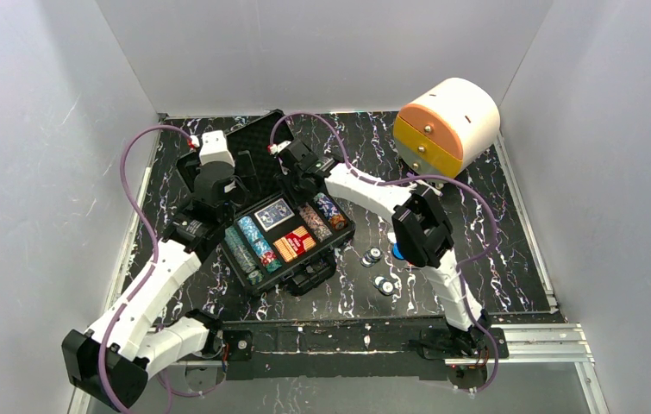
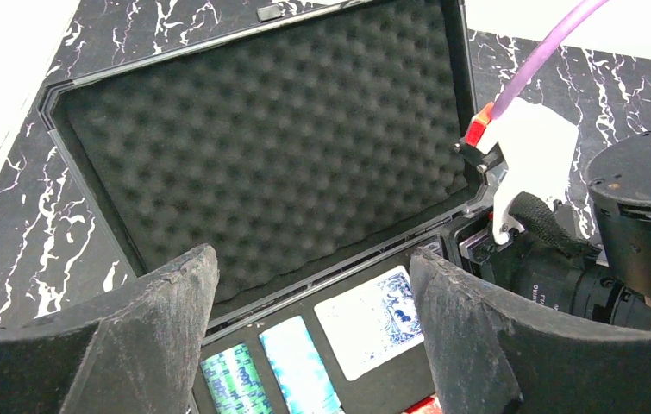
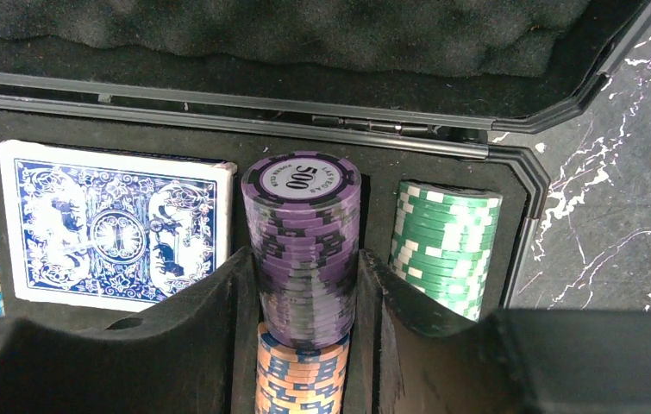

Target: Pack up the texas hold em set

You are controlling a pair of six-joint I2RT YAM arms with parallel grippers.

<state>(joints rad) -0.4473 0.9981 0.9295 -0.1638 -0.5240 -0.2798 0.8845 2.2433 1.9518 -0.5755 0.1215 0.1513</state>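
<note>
The black poker case (image 1: 303, 274) lies open mid-table, its foam lid (image 1: 255, 148) tipped back. It holds a blue card deck (image 1: 274, 212) and rows of chips. My right gripper (image 3: 306, 259) is shut on a purple chip stack (image 3: 304, 216), which sits in a slot at the case's back right, above orange chips (image 3: 302, 375) and beside a green stack (image 3: 442, 246). In the top view the right gripper (image 1: 307, 191) is at that corner. My left gripper (image 2: 313, 263) is open and empty above the case's back left (image 1: 228, 197), over the lid.
A few loose chips (image 1: 374, 256) (image 1: 383, 284) lie on the marble table right of the case, near the right arm's elbow. A white and orange rounded drawer box (image 1: 447, 125) stands at the back right. White walls enclose the table.
</note>
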